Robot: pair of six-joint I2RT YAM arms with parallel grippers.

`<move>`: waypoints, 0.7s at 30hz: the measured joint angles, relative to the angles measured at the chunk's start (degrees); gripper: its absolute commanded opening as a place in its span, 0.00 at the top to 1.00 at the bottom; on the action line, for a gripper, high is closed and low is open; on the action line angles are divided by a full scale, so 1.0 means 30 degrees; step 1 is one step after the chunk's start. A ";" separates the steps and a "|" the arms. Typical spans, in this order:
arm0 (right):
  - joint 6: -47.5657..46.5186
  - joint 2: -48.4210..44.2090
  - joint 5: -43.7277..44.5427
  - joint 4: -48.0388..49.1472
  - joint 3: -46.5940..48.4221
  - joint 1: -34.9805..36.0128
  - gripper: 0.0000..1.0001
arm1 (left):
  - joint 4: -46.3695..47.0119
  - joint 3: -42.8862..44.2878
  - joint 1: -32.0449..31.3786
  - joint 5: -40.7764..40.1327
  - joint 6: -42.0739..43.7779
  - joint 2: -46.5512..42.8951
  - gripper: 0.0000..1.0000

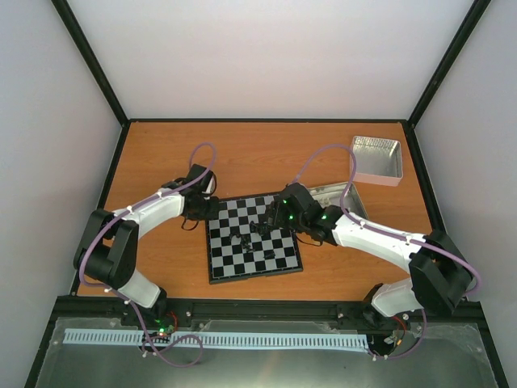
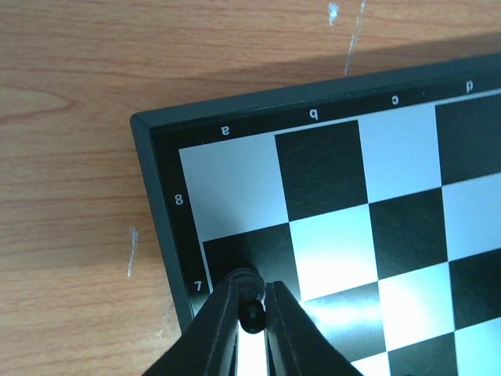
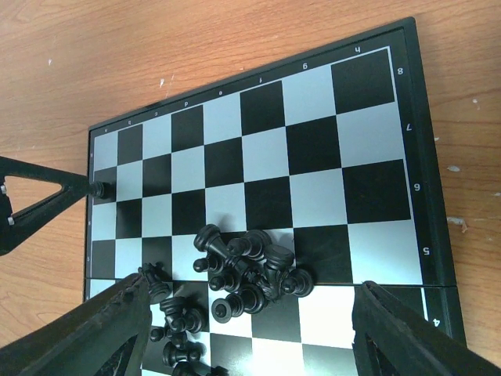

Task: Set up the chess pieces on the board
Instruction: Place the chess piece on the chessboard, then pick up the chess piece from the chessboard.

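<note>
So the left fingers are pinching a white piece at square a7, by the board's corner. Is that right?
Not quite: the piece is black, not white. The left wrist view shows the left fingers pinching a tiny black piece at square a7, by the corner of the board. The rest of what you said holds.

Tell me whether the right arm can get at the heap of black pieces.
Probably yes. The right gripper hangs open over the heap, jaws astride it, nothing between. The left gripper holds a piece at the board's far corner, well clear.
</note>
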 measured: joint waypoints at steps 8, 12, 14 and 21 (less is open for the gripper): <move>-0.0022 -0.0007 -0.0022 0.0007 0.0000 0.0000 0.30 | -0.0539 0.0641 -0.0007 0.0000 0.0590 0.0015 0.65; -0.0699 -0.0007 -0.0379 -0.0015 0.0000 0.0000 0.35 | -0.0539 0.1071 -0.0015 0.0226 0.0656 -0.0561 0.62; -0.1231 -0.0007 -0.0546 -0.0226 0.0007 0.0000 0.36 | -0.0532 0.1071 -0.0015 0.0401 0.0685 -0.1450 0.60; -0.2608 0.0087 -0.0168 -0.3796 0.0423 0.1727 0.41 | 0.1712 -0.1355 -0.0036 0.2521 0.0780 -0.8029 0.50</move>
